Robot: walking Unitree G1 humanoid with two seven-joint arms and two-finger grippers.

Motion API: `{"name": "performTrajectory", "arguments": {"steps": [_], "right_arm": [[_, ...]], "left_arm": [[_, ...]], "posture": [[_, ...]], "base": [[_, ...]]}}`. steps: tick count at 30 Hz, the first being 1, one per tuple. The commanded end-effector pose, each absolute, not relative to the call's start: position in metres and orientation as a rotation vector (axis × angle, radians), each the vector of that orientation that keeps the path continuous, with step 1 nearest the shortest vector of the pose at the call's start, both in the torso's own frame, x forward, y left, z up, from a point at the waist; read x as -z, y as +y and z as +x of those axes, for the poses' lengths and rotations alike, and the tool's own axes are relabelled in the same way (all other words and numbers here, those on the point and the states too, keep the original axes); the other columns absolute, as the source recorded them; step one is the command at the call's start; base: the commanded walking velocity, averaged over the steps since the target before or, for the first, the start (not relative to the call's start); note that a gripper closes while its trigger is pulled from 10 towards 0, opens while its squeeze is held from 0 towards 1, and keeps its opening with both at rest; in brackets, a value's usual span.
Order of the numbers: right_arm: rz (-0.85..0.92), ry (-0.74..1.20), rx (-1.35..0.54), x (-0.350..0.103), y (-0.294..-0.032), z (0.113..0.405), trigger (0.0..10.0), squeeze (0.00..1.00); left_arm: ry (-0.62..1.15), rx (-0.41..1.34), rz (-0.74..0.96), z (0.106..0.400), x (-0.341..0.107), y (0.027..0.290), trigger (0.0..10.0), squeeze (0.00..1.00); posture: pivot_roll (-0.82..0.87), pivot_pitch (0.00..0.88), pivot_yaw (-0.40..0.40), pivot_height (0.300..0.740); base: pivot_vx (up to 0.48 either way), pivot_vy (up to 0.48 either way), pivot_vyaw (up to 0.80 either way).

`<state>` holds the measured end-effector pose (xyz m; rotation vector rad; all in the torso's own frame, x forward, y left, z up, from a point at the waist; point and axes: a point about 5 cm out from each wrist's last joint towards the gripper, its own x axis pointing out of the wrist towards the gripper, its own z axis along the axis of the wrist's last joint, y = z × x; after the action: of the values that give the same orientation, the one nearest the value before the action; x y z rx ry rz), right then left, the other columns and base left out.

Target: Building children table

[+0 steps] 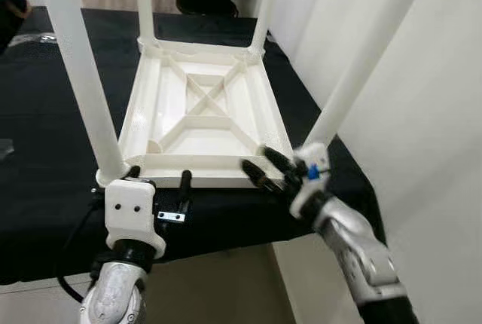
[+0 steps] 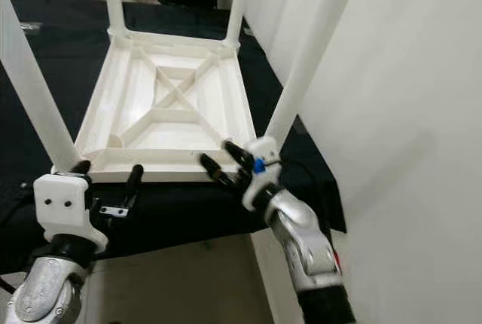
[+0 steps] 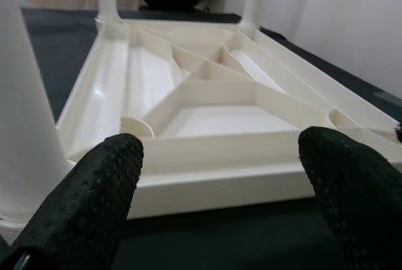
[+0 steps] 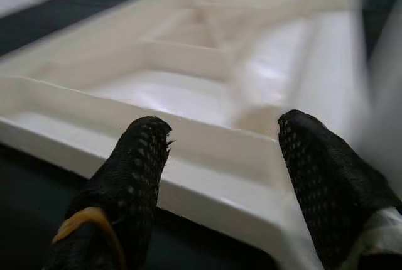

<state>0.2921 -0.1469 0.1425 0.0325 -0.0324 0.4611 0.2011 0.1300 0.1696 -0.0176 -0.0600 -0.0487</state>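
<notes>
A black-covered bench point(image 1: 45, 151) is carrying the white children's table point(image 1: 203, 113), lying upside down, legs point(image 1: 79, 75) standing up, near rim beside the bench's near edge. A white wall point(image 1: 429, 113) is crowding the right side. The left gripper point(image 1: 160, 181) and right gripper point(image 1: 263, 169) are hovering at the near rim, fingers spread, grasping nothing.

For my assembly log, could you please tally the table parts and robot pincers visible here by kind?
White tabletop, upside down on the black cloth: 1
White legs standing up from its corners: 4
Black-fingered pincers, both open at the near edge: 2, left pincer and right pincer
Total: 7
</notes>
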Motion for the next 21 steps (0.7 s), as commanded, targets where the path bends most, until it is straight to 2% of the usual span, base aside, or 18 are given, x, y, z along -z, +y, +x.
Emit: {"name": "performTrajectory", "arguments": {"steps": [1,5,13,21], "right_arm": [[0.016,-0.063,-0.35,-0.146,-0.158,0.287,10.0,0.0],[0.036,-0.042,-0.33,-0.143,-0.158,0.281,10.0,0.0],[0.029,-0.032,-0.346,-0.138,-0.146,0.276,10.0,0.0],[0.033,-0.056,-0.365,-0.144,-0.138,0.281,10.0,0.0]], "left_arm": [[-0.017,0.096,-0.041,0.199,-0.159,0.122,10.0,0.0],[0.001,0.118,-0.044,0.199,-0.153,0.119,10.0,0.0],[0.026,0.138,-0.041,0.198,-0.145,0.118,10.0,0.0],[0.035,0.148,-0.033,0.197,-0.14,0.119,10.0,0.0]], "posture": [[0.04,0.105,-0.099,0.74],[0.03,0.104,-0.096,0.74],[0.04,0.097,-0.088,0.74],[0.05,0.089,-0.091,0.74]], "base": [[0.0,0.0,0.0],[0.0,0.0,0.0],[0.0,0.446,0.0],[-0.254,0.411,0.0]]}}
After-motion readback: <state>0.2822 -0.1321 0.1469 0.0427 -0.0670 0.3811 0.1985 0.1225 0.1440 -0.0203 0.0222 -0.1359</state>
